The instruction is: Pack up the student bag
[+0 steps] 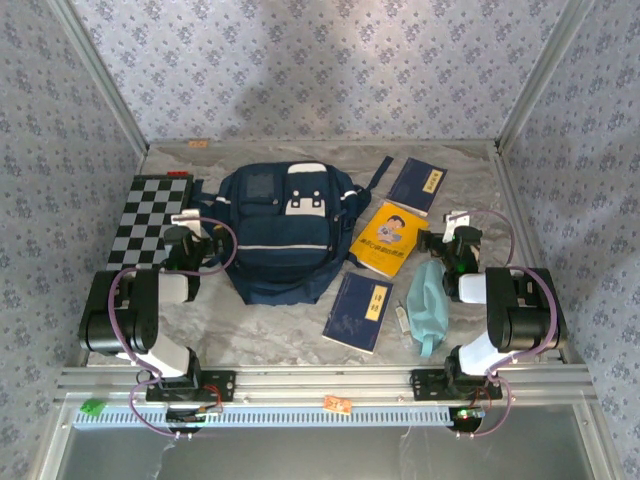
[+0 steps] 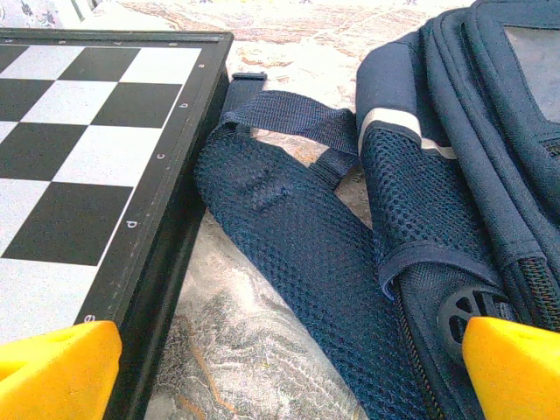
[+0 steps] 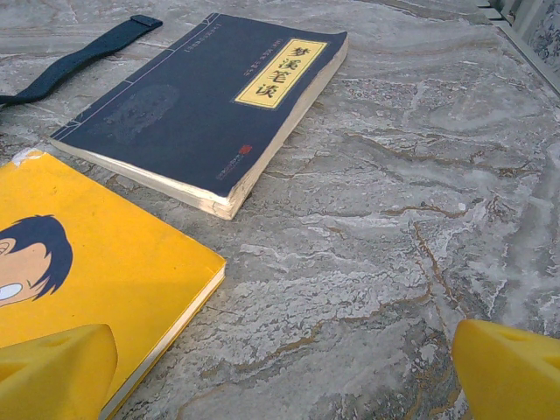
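Observation:
The navy student bag (image 1: 281, 226) lies flat at the table's middle, its mesh side and strap (image 2: 297, 236) close in the left wrist view. My left gripper (image 1: 186, 232) hovers open between the bag's left side and a chessboard (image 1: 150, 218), nothing between its yellow fingertips (image 2: 61, 372). A yellow book (image 1: 387, 238), a navy book (image 1: 417, 185) behind it and another navy book (image 1: 359, 310) in front lie right of the bag. My right gripper (image 1: 452, 232) stands open over bare table right of the yellow book (image 3: 87, 280), its fingertips (image 3: 516, 372) apart.
A teal pouch (image 1: 430, 300) lies at the near right, beside the right arm. The chessboard (image 2: 79, 157) sits flat at the far left, its black edge touching the bag strap. Patterned walls enclose the marbled table (image 3: 376, 245) at back and sides.

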